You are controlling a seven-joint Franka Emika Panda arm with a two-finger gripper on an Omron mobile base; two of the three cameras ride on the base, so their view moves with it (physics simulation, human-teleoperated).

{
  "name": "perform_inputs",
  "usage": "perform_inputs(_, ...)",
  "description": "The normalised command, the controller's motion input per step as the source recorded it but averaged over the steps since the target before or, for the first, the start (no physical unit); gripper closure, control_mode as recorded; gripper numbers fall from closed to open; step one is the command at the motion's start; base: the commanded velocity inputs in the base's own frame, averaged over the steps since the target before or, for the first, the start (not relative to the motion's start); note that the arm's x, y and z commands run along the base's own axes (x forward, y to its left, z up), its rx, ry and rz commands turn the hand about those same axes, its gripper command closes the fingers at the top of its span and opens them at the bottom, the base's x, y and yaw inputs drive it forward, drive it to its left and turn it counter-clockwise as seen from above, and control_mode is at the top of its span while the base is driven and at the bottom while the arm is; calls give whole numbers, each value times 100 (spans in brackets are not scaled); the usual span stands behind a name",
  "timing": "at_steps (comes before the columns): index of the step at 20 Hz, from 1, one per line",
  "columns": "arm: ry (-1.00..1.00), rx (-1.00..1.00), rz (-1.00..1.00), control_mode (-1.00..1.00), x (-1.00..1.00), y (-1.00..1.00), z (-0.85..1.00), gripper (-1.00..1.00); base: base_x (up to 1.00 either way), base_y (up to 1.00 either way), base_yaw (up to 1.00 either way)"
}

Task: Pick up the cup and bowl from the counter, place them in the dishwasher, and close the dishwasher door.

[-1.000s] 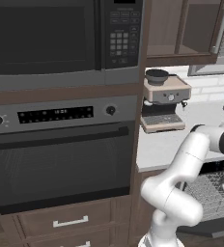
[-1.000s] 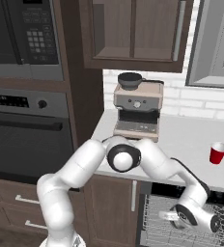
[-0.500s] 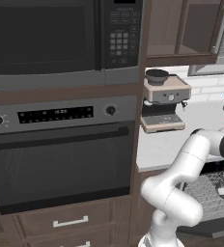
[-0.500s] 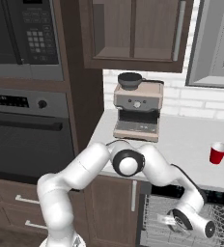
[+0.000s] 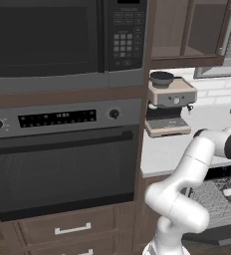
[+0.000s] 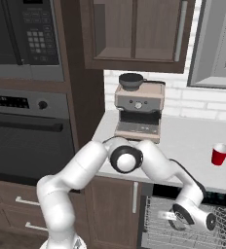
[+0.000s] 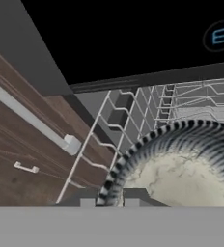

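Cup (image 6: 220, 154) on the table (image 6: 193, 141) right of the coffee machine (image 6: 138, 113), oven (image 5: 62, 154) left of it, dishwasher (image 6: 183, 228) below the table, bowl (image 7: 181, 169) in its rack (image 7: 147, 106), under the claw (image 7: 109, 202).

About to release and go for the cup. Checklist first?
1. Striped-rim, cream-centred bowl over the grey wire rack of the dishwasher: ok.
2. Gripper shut on the bowl: cannot tell; fingertips sit at its rim.
3. Bowl resting on the rack: cannot tell.
4. Red plastic cup upright on the pale grey-white counter: ok.
5. Dishwasher door folded down, open: ok.
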Motion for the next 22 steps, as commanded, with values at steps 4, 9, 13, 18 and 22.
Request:
perform_inputs(4,0,-3,1,-100,6,41,0,100,0,0,0)
perform_inputs(9,4,0,3,-100,28,29,-12,100,0,0,0)
perform_inputs(13,5,0,3,-100,35,12,-15,100,0,0,0)
perform_inputs(18,2,0,1,-100,16,24,-41,100,0,0,0)
perform_inputs(22,0,0,0,-100,17,28,-38,-100,0,0,0)
